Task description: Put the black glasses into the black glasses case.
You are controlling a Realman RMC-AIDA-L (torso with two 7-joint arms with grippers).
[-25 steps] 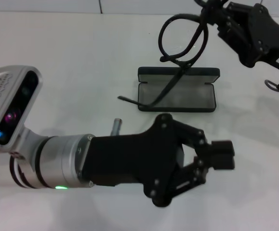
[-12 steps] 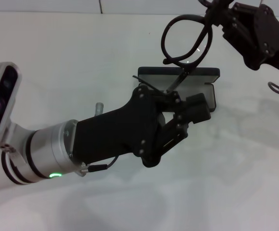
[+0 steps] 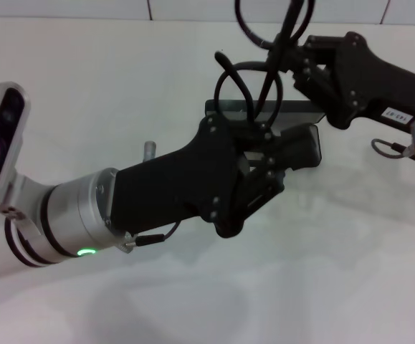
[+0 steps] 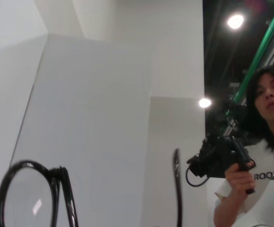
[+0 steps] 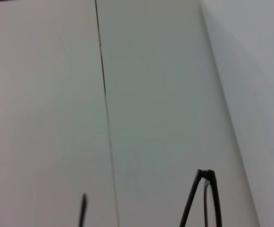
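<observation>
The black glasses (image 3: 268,79) hang in my right gripper (image 3: 293,54), which is shut on them at the back right, above the far edge of the black glasses case (image 3: 293,113). The case lies open on the white table, mostly hidden behind my left gripper (image 3: 297,147). That gripper reaches in from the left, fingers shut, over the case's near side. The left wrist view looks up at a lens rim (image 4: 66,198) and a temple arm (image 4: 176,189). The right wrist view shows part of the frame (image 5: 206,172).
A small grey post (image 3: 150,150) sticks out from my left arm. A cable loop (image 3: 390,147) hangs under my right arm. A person holding a camera (image 4: 264,156) shows in the left wrist view.
My left gripper has moved from the table's front up over the case and now covers it. My right gripper has moved only a little with the glasses, still high above the case.
</observation>
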